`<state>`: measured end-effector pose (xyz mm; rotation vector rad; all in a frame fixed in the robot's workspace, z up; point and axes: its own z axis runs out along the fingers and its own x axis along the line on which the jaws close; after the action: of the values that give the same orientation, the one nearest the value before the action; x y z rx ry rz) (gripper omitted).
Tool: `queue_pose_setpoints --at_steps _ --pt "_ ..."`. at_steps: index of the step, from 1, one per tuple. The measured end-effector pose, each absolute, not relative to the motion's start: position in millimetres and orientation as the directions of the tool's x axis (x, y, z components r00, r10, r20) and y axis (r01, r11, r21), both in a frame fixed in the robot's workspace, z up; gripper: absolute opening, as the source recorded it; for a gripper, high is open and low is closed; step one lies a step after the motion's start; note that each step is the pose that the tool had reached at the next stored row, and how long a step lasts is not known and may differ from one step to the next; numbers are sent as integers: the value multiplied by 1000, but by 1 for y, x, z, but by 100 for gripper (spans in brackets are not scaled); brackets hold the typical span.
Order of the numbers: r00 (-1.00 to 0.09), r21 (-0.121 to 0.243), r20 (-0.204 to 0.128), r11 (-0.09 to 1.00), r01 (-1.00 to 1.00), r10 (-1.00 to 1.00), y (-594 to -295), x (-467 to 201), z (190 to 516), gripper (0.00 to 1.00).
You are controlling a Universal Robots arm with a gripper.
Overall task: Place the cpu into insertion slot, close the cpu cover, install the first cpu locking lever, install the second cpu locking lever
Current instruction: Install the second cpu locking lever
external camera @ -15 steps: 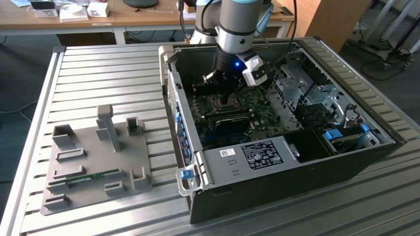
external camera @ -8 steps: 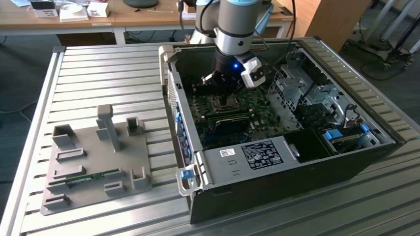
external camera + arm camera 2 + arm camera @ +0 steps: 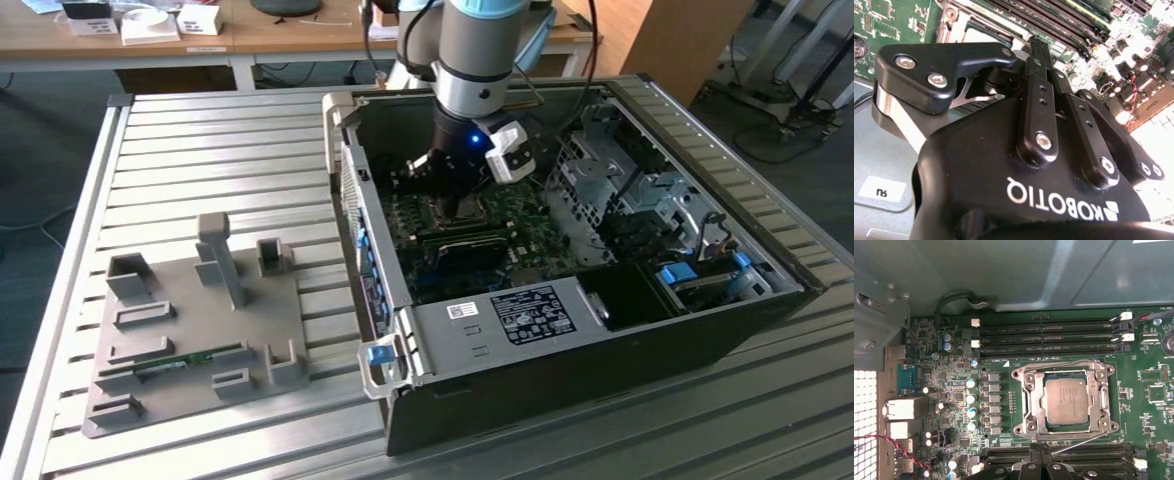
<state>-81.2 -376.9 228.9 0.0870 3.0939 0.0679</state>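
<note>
gripper [image 3: 461, 205] lowered inside the open computer case [image 3: 694, 330], just above the green motherboard [image 3: 1149, 375]; fingers drawn together, gripping nothing visible. in the first wrist view, cpu [image 3: 1067, 401] seated flat in the insertion slot [image 3: 1040, 402], cpu cover [image 3: 1102, 399] closed around it, 2 thin wire levers [image 3: 1079, 441] alongside the frame.

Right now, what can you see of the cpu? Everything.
The cpu is a small flat square chip with a dull silver-grey metal top bearing faint print. In the first wrist view it lies flat and square in the slot on the green motherboard, framed by the silvery cover, whose window leaves its top showing. Thin wire levers run along the socket's edges. The gripper sits beside the socket, not touching the chip.
</note>
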Motion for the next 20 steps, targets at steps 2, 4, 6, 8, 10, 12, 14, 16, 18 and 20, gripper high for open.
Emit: queue_pose_setpoints --at_steps 2,4,6,8,10,12,14,16,18,20 --pt "-997 45 -45 997 55 57 -377 -82 227 11" --pt "-997 45 -45 997 55 57 -377 -83 225 11" --pt "-997 45 -44 997 55 57 -377 -84 224 11" --pt "-997 45 -44 997 55 57 -377 -86 222 11" --pt "-997 45 -45 997 55 57 -377 -88 221 11" --pt "-997 45 -45 997 55 57 -377 -89 219 11" --pt "-997 45 -44 997 55 57 -377 -89 217 11" --pt "-997 45 -44 997 55 57 -377 -89 215 11" --pt "-997 45 -45 997 55 57 -377 -89 214 11" --pt "-997 45 -44 997 55 57 -377 -89 213 11"
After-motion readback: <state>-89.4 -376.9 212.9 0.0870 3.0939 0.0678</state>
